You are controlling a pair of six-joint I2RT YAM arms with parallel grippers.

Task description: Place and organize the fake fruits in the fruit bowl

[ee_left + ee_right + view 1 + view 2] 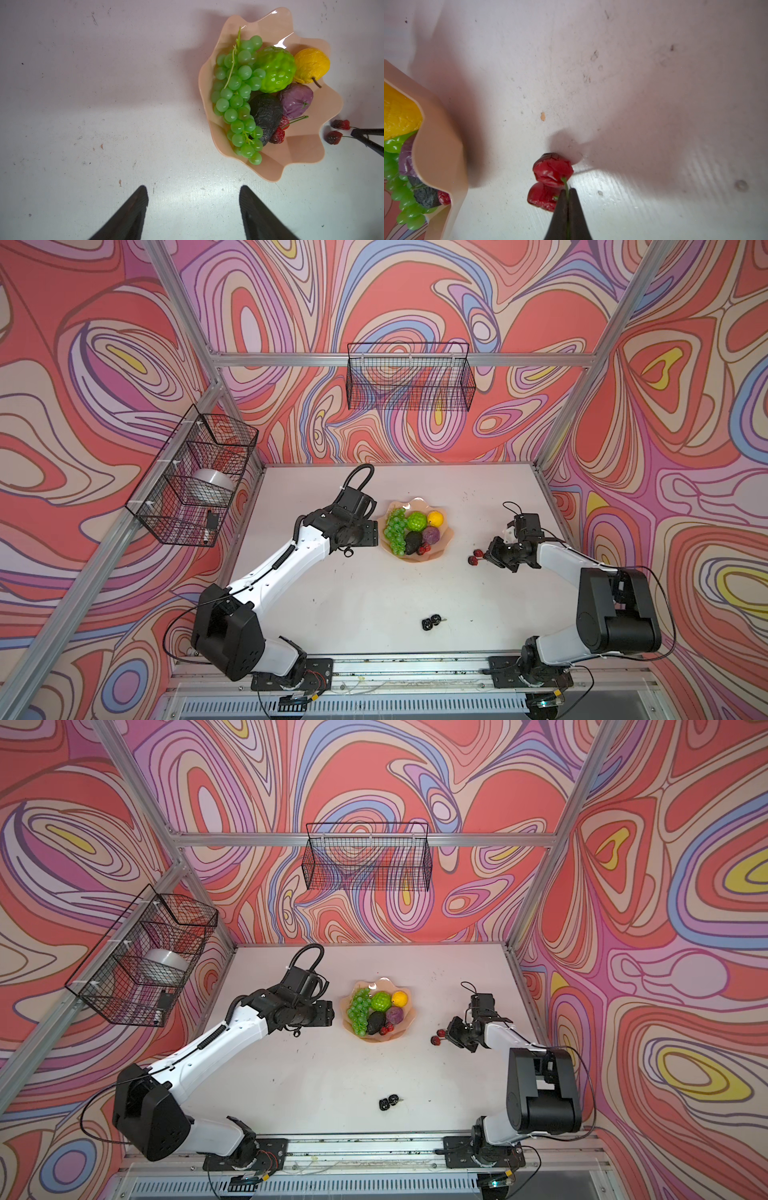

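While clamped on green stems, right tool (568,190) just beside red cherry pair (550,180).

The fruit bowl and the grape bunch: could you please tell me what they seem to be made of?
The fruit bowl looks like glossy moulded plastic: opaque peach-pink, with sharp white glints near its wavy rim. The grape bunch looks like translucent plastic or rubber: each green bead glows through and carries a small highlight.

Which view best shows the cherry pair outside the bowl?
Right wrist view: the cherry pair sits close up, stems pinched in the shut right gripper. The left wrist view shows it small at the edge; in both top views it is tiny.
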